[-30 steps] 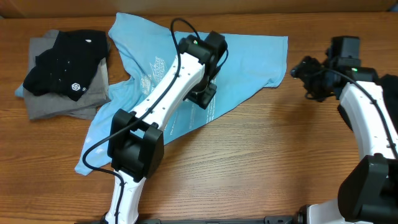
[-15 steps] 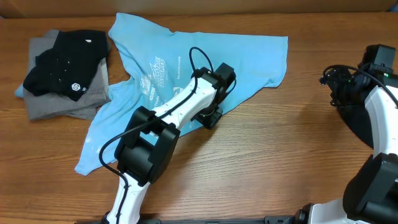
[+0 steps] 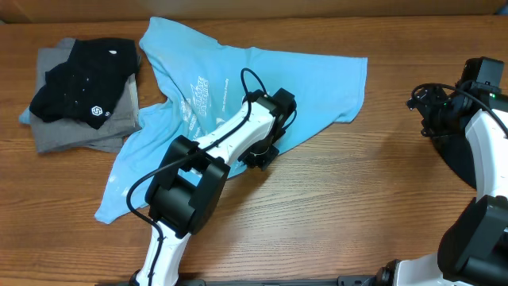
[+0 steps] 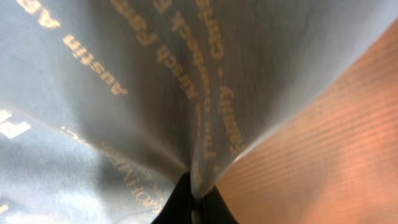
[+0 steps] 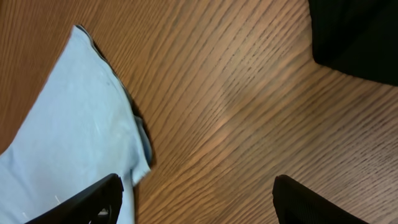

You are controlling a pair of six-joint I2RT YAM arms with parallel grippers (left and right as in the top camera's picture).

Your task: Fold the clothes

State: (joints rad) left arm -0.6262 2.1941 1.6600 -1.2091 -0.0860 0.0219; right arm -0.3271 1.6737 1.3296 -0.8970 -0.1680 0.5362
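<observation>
Blue T-shirt is pinched in the clenched left gripper; the right gripper gapes empty nearby.

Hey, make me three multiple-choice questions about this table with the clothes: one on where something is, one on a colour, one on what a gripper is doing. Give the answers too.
1. Where on the table does the folded pile lie in the overhead view?
A. At the left end
B. At the right end
C. In the middle, by the near edge

2. What colour is the top shirt of that pile?
A. Red
B. Black
C. Yellow

3. What is the left gripper doing?
A. Open over bare wood
B. Shut on the folded pile
C. Shut on the light blue T-shirt

Answers:
1 A: the pile sits left of the spread T-shirt, by the table's left edge.
2 B: black cloth with a small white logo lies over grey cloth.
3 C: the left wrist view shows blue cloth pinched between closed fingers.
</observation>
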